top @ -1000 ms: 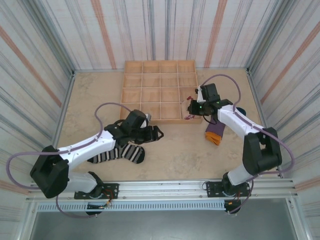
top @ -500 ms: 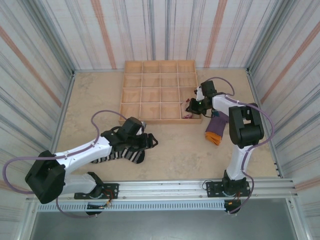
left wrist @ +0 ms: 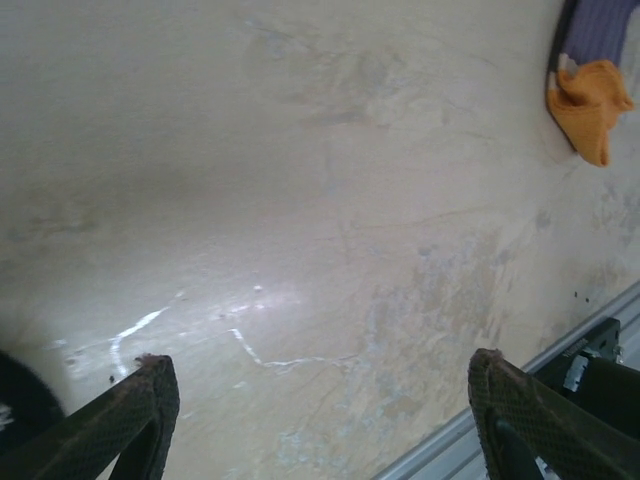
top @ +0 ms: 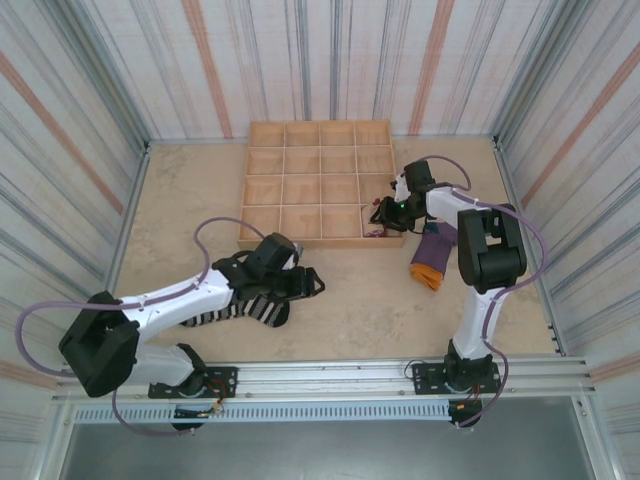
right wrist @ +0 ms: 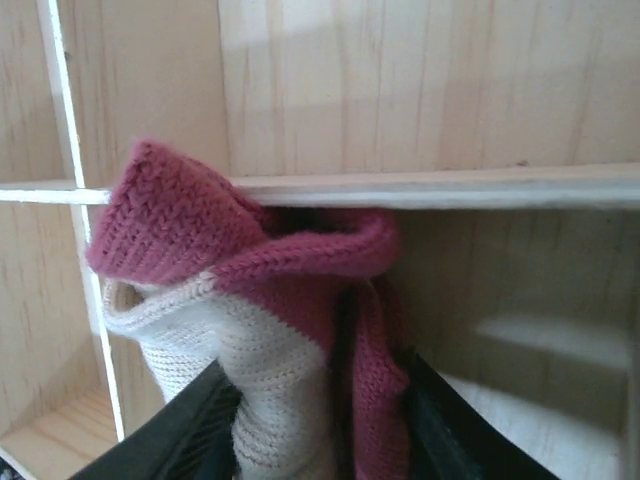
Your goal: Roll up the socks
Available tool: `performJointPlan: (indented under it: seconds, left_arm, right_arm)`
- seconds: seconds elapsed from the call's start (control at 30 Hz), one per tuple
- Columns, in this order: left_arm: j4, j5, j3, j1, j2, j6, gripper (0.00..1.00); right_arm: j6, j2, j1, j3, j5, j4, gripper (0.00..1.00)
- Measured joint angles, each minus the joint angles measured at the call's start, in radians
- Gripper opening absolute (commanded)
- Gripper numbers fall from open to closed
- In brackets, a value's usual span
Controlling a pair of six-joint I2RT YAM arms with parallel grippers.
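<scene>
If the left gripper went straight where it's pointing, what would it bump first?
Probably the bare table, though depth is unclear. The open left gripper has nothing between its fingers; the purple-and-orange sock lies off to the side.

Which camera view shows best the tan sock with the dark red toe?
The right wrist view: the tan and red sock is close, its knit clear, within the right claw at a wooden tray divider. The top external view gives it as a small reddish bit in the tray's near right corner.

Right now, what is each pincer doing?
Left pincer: open, holding nothing.
Right pincer: around the tan-and-red sock; gripping or loose, cannot be told.
</scene>
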Motion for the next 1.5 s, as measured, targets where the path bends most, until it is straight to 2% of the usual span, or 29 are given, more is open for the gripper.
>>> performJointPlan:
  seconds: [0.17, 0.27, 0.4, 0.43, 0.63, 0.9, 1.2, 1.5]
  left_arm:
    - [0.04, 0.009, 0.038, -0.029, 0.062, -0.006, 0.77]
    - [0.054, 0.016, 0.072, -0.044, 0.12, -0.013, 0.77]
    - [0.092, 0.029, 0.154, -0.074, 0.216, -0.031, 0.76]
    - [0.106, 0.034, 0.174, -0.081, 0.24, -0.037, 0.76]
    - [0.208, 0.045, 0.305, -0.125, 0.414, -0.121, 0.74]
    - [0.29, -0.003, 0.493, -0.196, 0.653, -0.288, 0.76]
    - [0.427, -0.121, 0.644, -0.252, 0.841, -0.527, 0.76]
    - [0.464, -0.227, 0.766, -0.287, 0.943, -0.708, 0.67]
  right_arm:
    - [0.0, -0.055, 0.02, 0.0, 0.035, -0.04, 0.67]
    - [-0.003, -0.106, 0.021, 0.0, 0.05, -0.061, 0.88]
    - [-0.003, -0.213, 0.021, 0.0, 0.072, -0.084, 0.92]
    - [-0.003, -0.24, 0.021, 0.0, 0.084, -0.093, 1.0]
    - [0.011, -0.44, 0.021, -0.034, 0.214, -0.164, 0.99]
    - [0.077, -0.715, 0.021, -0.185, 0.38, -0.276, 0.99]
    - [0.135, -0.94, 0.021, -0.348, 0.432, -0.373, 0.99]
    - [0.156, -1.063, 0.013, -0.392, 0.435, -0.416, 0.99]
